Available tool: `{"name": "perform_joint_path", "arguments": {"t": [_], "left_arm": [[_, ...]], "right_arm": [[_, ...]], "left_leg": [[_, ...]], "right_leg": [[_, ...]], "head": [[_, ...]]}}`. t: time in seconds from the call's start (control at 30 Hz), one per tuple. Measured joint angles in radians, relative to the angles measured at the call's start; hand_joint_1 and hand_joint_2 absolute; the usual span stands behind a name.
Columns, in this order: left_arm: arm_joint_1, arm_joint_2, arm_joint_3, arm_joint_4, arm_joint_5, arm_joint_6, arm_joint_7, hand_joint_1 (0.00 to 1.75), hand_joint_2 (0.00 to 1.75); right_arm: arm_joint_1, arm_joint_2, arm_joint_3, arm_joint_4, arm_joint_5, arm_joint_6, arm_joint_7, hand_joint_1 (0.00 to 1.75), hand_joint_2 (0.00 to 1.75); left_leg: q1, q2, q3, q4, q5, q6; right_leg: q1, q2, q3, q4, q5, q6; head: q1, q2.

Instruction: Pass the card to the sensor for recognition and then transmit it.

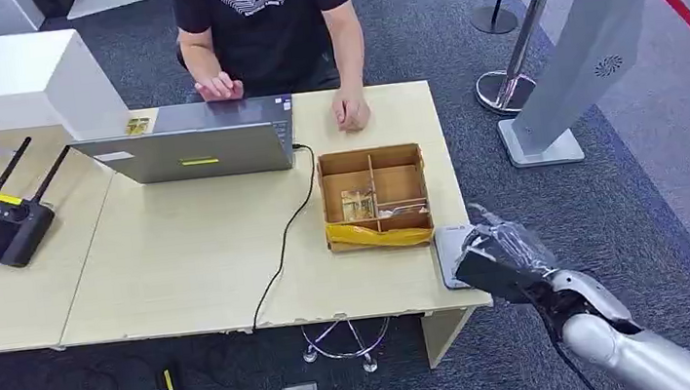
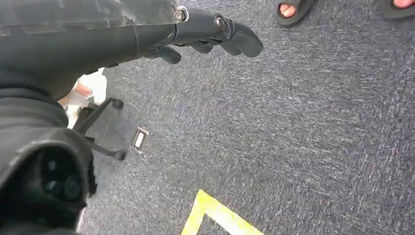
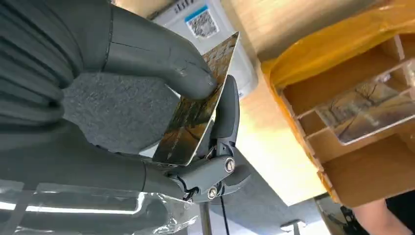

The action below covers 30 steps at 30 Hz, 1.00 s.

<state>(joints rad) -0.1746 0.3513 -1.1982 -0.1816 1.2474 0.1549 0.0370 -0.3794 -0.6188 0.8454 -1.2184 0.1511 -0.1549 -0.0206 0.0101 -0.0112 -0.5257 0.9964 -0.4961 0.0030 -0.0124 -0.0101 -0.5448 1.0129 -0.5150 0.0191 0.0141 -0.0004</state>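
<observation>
My right hand (image 1: 503, 253) hovers at the table's front right corner, beside the flat grey sensor (image 1: 447, 250). In the right wrist view the thumb and a dark finger of this hand (image 3: 147, 73) pinch a card (image 3: 193, 115) with a brown picture, held on edge close to the sensor (image 3: 205, 22), which bears a QR label. A wooden compartment box (image 1: 371, 155) with yellow tape along its front stands just behind the sensor and holds more cards (image 1: 359, 203). My left hand (image 2: 215, 32) hangs over the carpet, holding nothing.
A person (image 1: 268, 27) sits behind the table at a grey laptop (image 1: 193, 144), whose black cable (image 1: 283, 241) runs to the front edge. A black controller (image 1: 1, 224) lies far left. A grey kiosk stand (image 1: 588, 40) and a stanchion (image 1: 504, 89) are right of the table.
</observation>
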Motion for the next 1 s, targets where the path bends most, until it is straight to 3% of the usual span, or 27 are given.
{"name": "perform_joint_path", "arguments": {"t": [1.0], "left_arm": [[-0.001,0.013,-0.018,-0.001,-0.008,-0.006,0.008,0.00,0.00]], "right_arm": [[-0.103,0.099,-0.005,0.120,0.052,0.062,-0.050,1.75,1.75]], "left_leg": [[0.000,0.000,0.000,0.000,0.000,0.000]], "right_leg": [[0.000,0.000,0.000,0.000,0.000,0.000]], "head": [[0.000,0.000]]}}
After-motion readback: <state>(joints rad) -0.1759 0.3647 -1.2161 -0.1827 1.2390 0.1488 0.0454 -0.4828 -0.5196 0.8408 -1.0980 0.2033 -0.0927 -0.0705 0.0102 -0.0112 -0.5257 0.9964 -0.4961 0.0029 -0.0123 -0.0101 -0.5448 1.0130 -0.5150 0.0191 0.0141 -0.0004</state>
